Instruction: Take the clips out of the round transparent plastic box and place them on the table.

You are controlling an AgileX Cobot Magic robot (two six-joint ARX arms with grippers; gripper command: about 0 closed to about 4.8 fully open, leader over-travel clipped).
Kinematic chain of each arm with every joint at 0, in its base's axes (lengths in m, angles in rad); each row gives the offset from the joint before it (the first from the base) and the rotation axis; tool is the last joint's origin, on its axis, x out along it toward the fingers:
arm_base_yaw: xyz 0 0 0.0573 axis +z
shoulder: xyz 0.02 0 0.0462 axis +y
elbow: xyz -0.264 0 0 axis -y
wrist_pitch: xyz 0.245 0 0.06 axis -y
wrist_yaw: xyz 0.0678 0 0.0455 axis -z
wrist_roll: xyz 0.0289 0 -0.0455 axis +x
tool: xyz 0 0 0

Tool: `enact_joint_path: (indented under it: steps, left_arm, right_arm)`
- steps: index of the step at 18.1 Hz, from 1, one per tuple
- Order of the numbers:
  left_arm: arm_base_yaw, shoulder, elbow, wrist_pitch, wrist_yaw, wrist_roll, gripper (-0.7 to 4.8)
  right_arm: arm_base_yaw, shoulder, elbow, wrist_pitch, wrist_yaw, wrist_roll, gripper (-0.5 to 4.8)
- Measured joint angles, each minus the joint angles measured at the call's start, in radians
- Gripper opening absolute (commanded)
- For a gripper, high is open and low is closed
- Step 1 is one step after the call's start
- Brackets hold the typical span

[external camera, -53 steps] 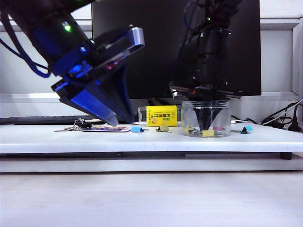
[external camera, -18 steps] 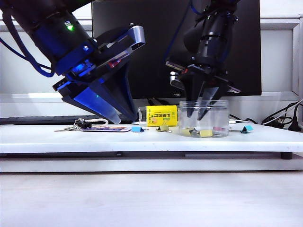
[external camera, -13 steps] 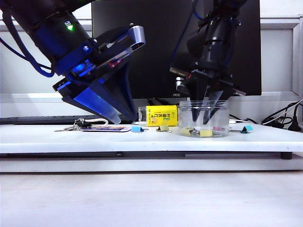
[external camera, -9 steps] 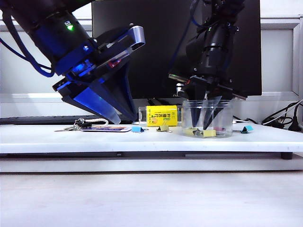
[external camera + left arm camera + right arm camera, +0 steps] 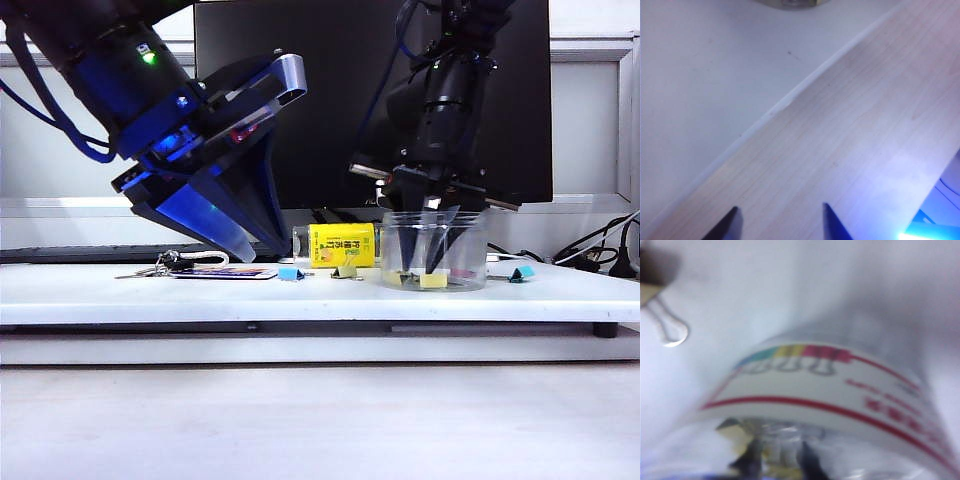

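Exterior view: the right hand [image 5: 428, 262], fingers part-spread and gripping nothing visible, reaches down inside the round transparent plastic box [image 5: 435, 252] just above its clips [image 5: 433, 281], while the left hand [image 5: 245, 240], fingers spread, hangs well left of the box over the surface [image 5: 300, 295].

We count two robot arms, each with one gripper: the left gripper [image 5: 245, 255] hangs open over the table's [image 5: 300, 300] left half, and the right gripper [image 5: 420, 262] reaches down into the jar with its fingers partly apart. One round transparent plastic box [image 5: 435, 250] stands near the table's right end. We make out about two pale-yellow clips [image 5: 433, 281] inside it, and one more [image 5: 346, 269] on the table. There are two blue clips [image 5: 290, 273], one clear bottle with a yellow label [image 5: 341, 244], one card [image 5: 222, 271] and one bunch of keys [image 5: 160, 266].
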Motion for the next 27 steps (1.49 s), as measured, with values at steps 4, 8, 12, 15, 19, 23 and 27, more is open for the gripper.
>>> enact_joint_path:
  steps: [4,8,12,15,19,23,27]
  left_arm:
    - [0.000,0.000,0.000,0.000,0.000,0.000,2.14]
    - [0.000,0.000,0.000,0.000,0.000,-0.008,2.14]
    - [0.000,0.000,0.000,0.000,0.000,-0.011,2.14]
    - [0.000,0.000,0.000,0.000,0.000,-0.011,2.14]
    - [0.000,0.000,0.000,0.001,0.000,-0.011,2.14]
    - [0.000,0.000,0.000,0.001,0.000,-0.011,2.14]
    - [0.000,0.000,0.000,0.000,0.000,-0.011,2.14]
  right_arm:
    - [-0.001,0.004,-0.001,0.000,0.049,0.012,0.42]
    - [-0.002,0.004,-0.001,0.011,0.055,0.012,0.09]
    - [-0.004,0.003,-0.002,0.032,0.058,-0.011,0.09]
    - [-0.006,-0.005,-0.008,0.038,0.054,-0.031,0.89]
    - [-0.018,-0.012,-0.008,0.023,0.011,0.003,1.15]
    - [-0.020,-0.021,-0.014,0.083,-0.043,0.134,1.14]
    - [-0.019,-0.021,-0.014,0.098,-0.047,0.151,1.13]
